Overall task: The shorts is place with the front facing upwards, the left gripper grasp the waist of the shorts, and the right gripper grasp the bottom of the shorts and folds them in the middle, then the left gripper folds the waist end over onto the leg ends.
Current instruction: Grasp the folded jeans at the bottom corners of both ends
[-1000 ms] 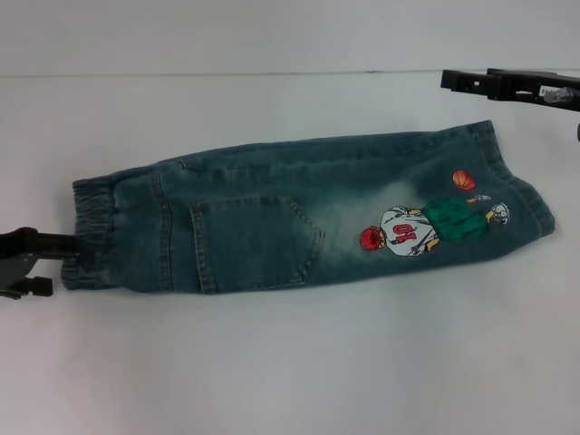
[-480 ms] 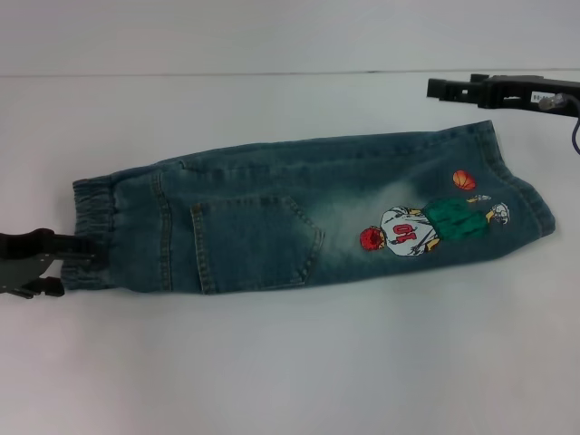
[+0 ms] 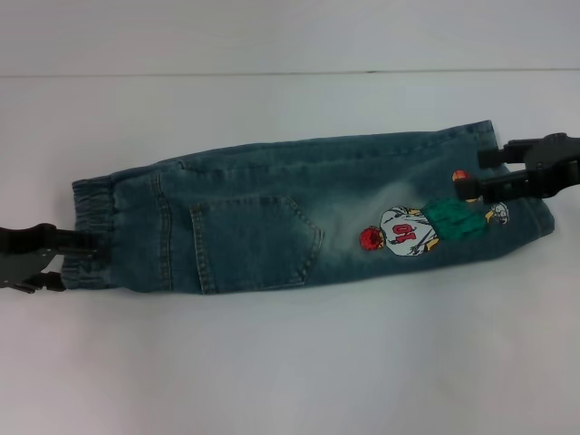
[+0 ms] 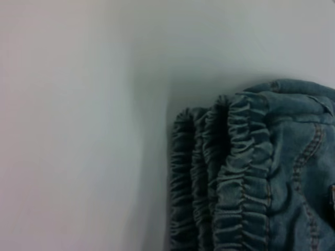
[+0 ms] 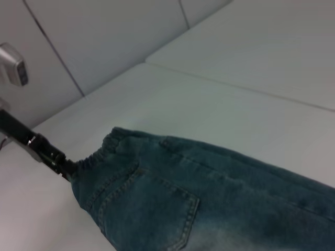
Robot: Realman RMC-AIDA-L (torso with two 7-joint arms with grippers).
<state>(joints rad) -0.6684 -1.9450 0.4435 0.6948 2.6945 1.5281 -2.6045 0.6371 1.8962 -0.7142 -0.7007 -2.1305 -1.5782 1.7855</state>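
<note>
Denim shorts point(image 3: 299, 217) not clamped at waist, 9 o'clock, by left end effector point(image 3: 86, 246); right end effector point(image 3: 471, 181) grip state cannot be told. Slippage risked if hem missed.

A plain white, smooth-topped table point(image 3: 290, 362) carries everything here, its far edge meeting a pale wall. Lying flat on it is one pair of small blue-green faded denim shorts point(image 3: 263, 222), folded lengthwise, stretched across the surface. The gathered elastic waistband point(image 4: 230, 172) rests on the tabletop toward the left, the hemmed leg ends point(image 3: 530, 204) toward the right, a patch pocket point(image 3: 254, 245) facing up.
</note>
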